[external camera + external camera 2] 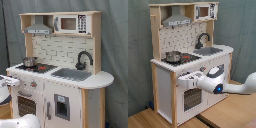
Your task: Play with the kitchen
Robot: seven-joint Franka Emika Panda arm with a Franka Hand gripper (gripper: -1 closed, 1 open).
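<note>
- Nearest in the second exterior view, the gripper (184, 79) sits right at the front panel of the kitchen (163, 80), over the strip just above the oven door (192, 97); whether its fingers are apart or together cannot be told, and nothing is seen held in them.
- Behind it, one white arm (235, 88) reaches in from the second exterior view's right, running nearly level, with a rounded wrist joint carrying a dark blue-lit ring (about midway along).
- Only the gripper's tip shows in the first exterior view, at the first exterior view's left edge (7, 80), level with the row of knobs (26, 83) and close to the kitchen's front.
- The kitchen stands on a wood floor (148, 119) before a grey curtain (138, 45), filling most of both exterior views.
- On the counter: one red-ringed hob (39, 67) with one small metal pot (29, 61) on it, one grey sink (71, 74), and one black curved tap (83, 59) behind the sink.
- Lower down in the first exterior view there are two doors: the oven door (26, 104) and a cupboard door with a dark square panel (61, 106) on it.
- Farthest up, one grey hood (39, 29) hangs over the hob, with one toy microwave (72, 23) beside it on the top shelf.
</note>
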